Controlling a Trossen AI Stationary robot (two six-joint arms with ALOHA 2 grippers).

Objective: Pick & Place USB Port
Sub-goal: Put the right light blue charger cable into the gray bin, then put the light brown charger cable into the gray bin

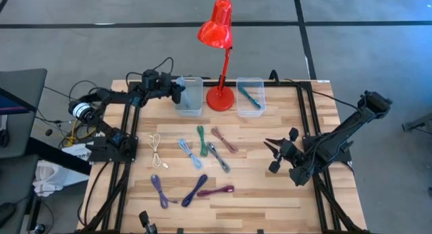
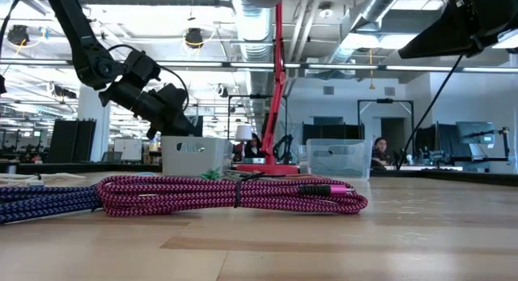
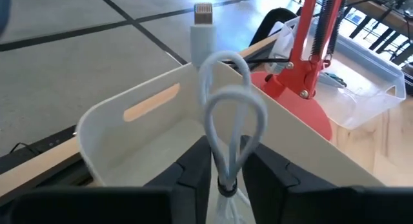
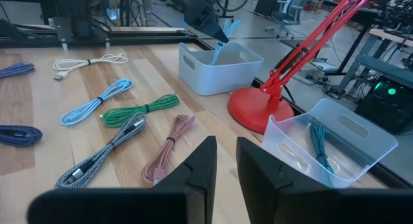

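Observation:
My left gripper (image 1: 179, 91) hovers at the left rim of the pale grey bin (image 1: 190, 98) at the table's far side, shut on a coiled pale USB cable (image 3: 226, 114). The cable's white plug (image 3: 202, 17) sticks out past the fingertips over the bin's hollow (image 3: 161, 140). My right gripper (image 4: 226, 166) waits above the table's right part, fingers a narrow gap apart with nothing between them. Several more coiled cables lie flat on the wood, among them green (image 1: 202, 141), light blue (image 1: 187, 152) and white (image 1: 156, 150). My left gripper pinches the pale cable's coil between its two fingers, close to the dark tie (image 3: 226, 185) that binds it. The fingers come from the table's left, slanting slightly down. The coil's loops and plug reach forward past the fingertips, over the bin's hollow.
A red desk lamp stands with its base (image 1: 219, 98) between the grey bin and a clear bin (image 1: 250, 97) that holds a teal cable (image 4: 319, 143). Grey braided (image 1: 217, 156), pink (image 1: 224, 138), purple (image 1: 160, 191), blue (image 1: 194, 190) and magenta (image 2: 235, 193) cables lie mid-table and near.

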